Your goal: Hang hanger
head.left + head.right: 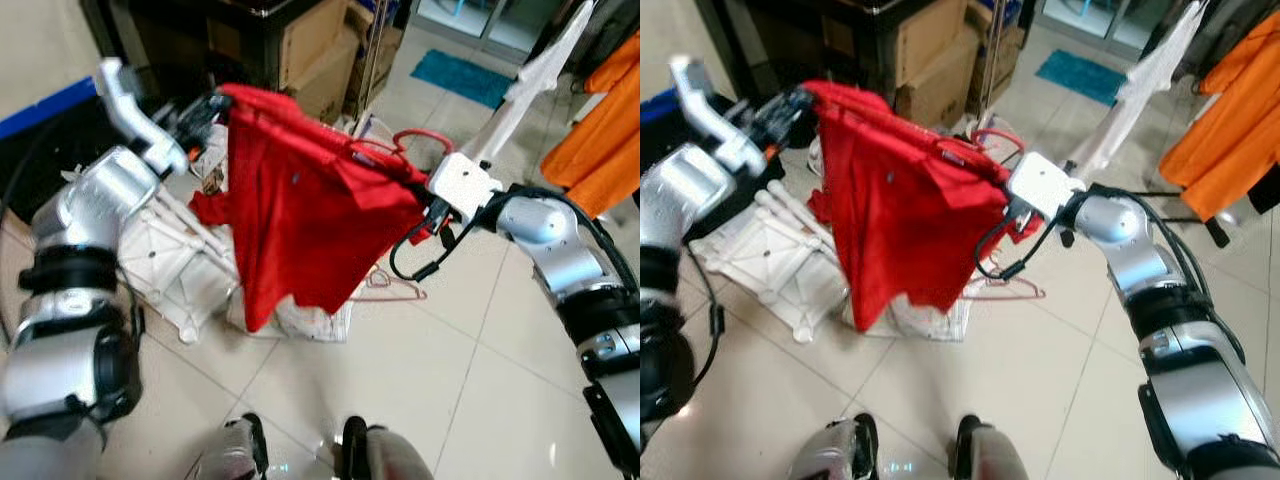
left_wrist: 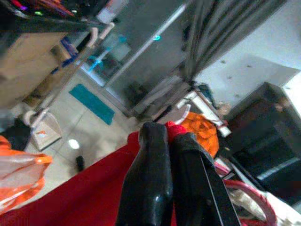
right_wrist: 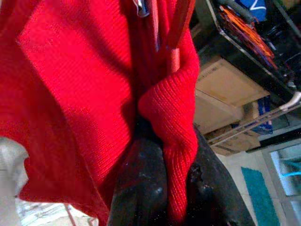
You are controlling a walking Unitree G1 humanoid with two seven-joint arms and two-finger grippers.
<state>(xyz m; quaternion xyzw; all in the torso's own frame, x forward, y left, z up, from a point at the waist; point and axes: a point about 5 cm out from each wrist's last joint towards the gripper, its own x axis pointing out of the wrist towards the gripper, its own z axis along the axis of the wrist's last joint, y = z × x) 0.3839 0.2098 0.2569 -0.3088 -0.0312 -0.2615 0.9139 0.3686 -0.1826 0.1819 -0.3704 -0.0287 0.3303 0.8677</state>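
Observation:
A red garment [image 1: 290, 220] hangs stretched between my two grippers above the tiled floor. My left gripper [image 1: 212, 108] is shut on its upper left corner; in the left wrist view the black fingers [image 2: 160, 183] pinch red cloth [image 2: 84, 197]. My right gripper [image 1: 425, 212] is shut on the garment's right edge, where the right wrist view has a fold of red fabric [image 3: 174, 122] squeezed between the fingers. A red hanger [image 1: 400, 145] sits in the garment, its hook rising near my right wrist. A pink hanger [image 1: 385, 285] lies on the floor below.
A white folded drying rack [image 1: 170, 260] lies on the floor at left, with a bag under the garment. Cardboard boxes [image 1: 320, 55] and a dark shelf stand behind. Orange clothes [image 1: 600, 130] and a white garment [image 1: 530, 80] hang at right. A teal mat [image 1: 465, 75] lies farther back.

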